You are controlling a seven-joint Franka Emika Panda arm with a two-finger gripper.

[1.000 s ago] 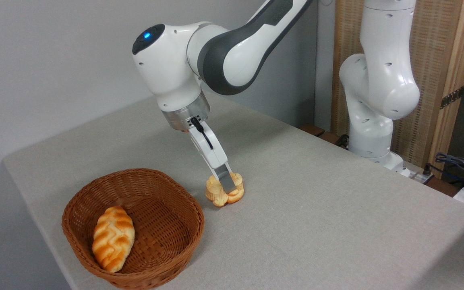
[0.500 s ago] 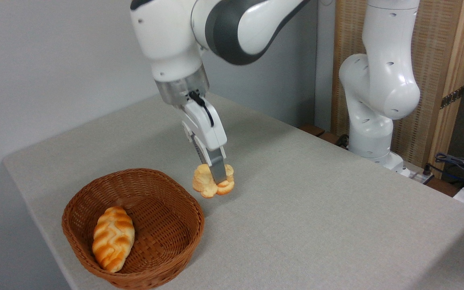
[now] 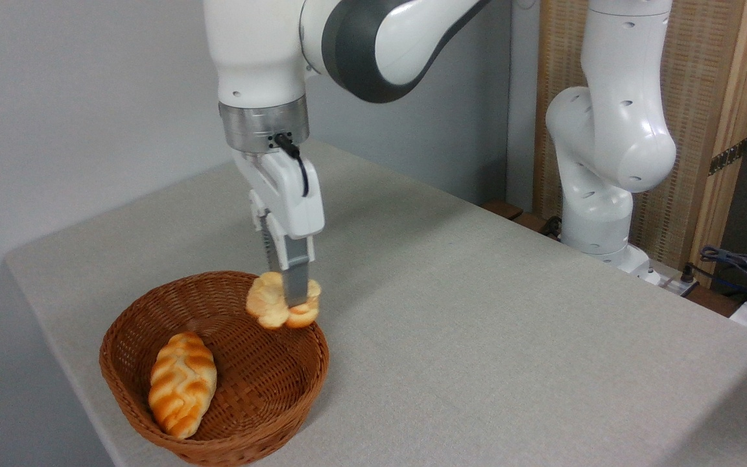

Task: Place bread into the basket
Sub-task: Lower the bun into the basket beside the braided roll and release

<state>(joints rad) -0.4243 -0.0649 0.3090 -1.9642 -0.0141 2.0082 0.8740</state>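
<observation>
Over basket (image 3: 153,337) rim now: claw-held (image 3: 287,299) bread (image 3: 270,310).

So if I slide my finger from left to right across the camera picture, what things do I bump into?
Braided loaf lying in the wicker basket → scalloped bun gripped in the jaws over the basket's right edge → bare table → white robot base → cables.

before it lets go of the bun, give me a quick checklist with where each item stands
1. Pincer shut on the bun: ok.
2. Bun lifted clear of the table: ok.
3. Bun above the basket opening, inside its far right rim: ok, though close to the rim.
4. Landing spot free: ok, the braided loaf lies at the left.
5. Height of the drop: cannot tell from one view.
</observation>
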